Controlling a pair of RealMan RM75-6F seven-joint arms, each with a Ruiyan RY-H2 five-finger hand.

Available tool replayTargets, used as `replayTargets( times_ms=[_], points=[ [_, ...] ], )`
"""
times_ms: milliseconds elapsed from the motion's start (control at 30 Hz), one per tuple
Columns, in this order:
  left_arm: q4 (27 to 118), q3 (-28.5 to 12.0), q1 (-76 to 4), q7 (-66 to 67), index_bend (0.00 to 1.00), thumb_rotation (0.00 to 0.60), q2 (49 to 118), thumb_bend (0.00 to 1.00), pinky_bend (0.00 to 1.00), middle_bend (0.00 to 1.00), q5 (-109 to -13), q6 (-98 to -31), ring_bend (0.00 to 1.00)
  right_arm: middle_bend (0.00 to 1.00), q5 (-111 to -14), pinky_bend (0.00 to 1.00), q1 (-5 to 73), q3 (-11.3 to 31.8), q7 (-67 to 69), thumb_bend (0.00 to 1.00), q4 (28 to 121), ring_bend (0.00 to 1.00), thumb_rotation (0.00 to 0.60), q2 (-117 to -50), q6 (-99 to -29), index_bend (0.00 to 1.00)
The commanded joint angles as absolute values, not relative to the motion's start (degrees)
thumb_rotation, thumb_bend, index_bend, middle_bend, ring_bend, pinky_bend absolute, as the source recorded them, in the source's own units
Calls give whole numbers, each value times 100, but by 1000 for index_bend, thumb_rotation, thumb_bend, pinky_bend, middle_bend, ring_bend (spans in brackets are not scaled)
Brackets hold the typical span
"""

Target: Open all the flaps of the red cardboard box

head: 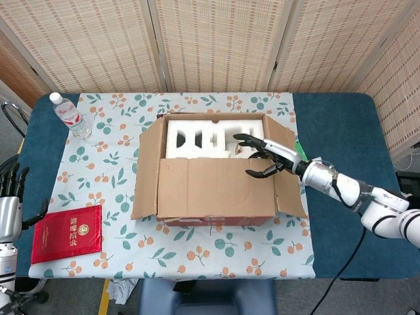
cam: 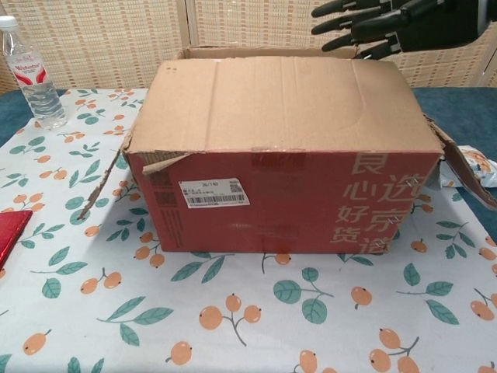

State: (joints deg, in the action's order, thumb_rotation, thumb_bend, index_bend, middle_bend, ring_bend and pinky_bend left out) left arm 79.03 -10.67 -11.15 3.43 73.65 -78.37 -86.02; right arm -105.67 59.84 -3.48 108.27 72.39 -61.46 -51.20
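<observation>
We see the red cardboard box near the centre of the head view, resting on the leaf-and-orange-fruit printed tablecloth. In the chest view it fills the middle of the frame, red printed front facing us, with white characters at the right and a white label at the left. Its near brown top flap is partly raised, tilted up over the front half of the opening. The left side flap and the right side flap are spread outward. White moulded foam packing shows in the uncovered rear half.

Our right hand, black with fingers spread apart and holding nothing, hovers over the right part of the opening, fingertips just at the inner edge of the near flap; we cannot tell whether they touch it. In the chest view the hand sits in the upper right of the frame, above the box.

Our left hand is at the far left edge of the head view, off the table, fingers apart and empty.

A clear plastic water bottle with a red label stands in the upper left, well apart from the box. A flat red booklet with gold lettering lies in the lower left.
</observation>
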Motion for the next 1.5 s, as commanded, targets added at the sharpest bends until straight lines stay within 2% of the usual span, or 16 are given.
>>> replayTargets(
  times_ms=[33,333,767,1067,1233,1367,1500],
  points=[
    [7902,-1059,-1121,364,0,371,7378,464,0,0,-7858,-8614,0,0,-10532,318,5978,-414,10710,423,7576,0,600,-5832,-5358,0],
    [7918,-997,-1151,498,0,375,7439,464,0,0,-7948,-8614,0,0,-10584,318,5885,-555,10173,423,8965,0,600,-4754,-5767,0],
    [7959,-928,-1220,737,0,371,7532,464,0,0,-8132,-8661,0,0,-10953,328,5240,-771,9202,423,10730,0,600,-3364,-6492,0],
    [8014,-897,-1213,858,0,370,7558,464,0,0,-8216,-8747,0,0,-11659,342,4608,-1120,8552,422,11471,0,600,-3053,-6906,0],
    [8081,-853,-1194,939,0,374,7556,464,0,0,-8316,-8828,0,0,-11920,354,4268,-1348,8062,422,11603,0,600,-3040,-6853,0],
    [8184,-802,-1177,961,0,372,7515,464,0,0,-8336,-8795,0,0,-11386,332,3748,-1189,6403,422,11415,0,600,-3310,-6861,0],
    [8383,-762,-1159,979,0,372,7377,464,0,0,-8250,-8652,0,0,-10557,245,3156,-909,4260,422,11089,0,600,-3812,-6946,0]
  ],
)
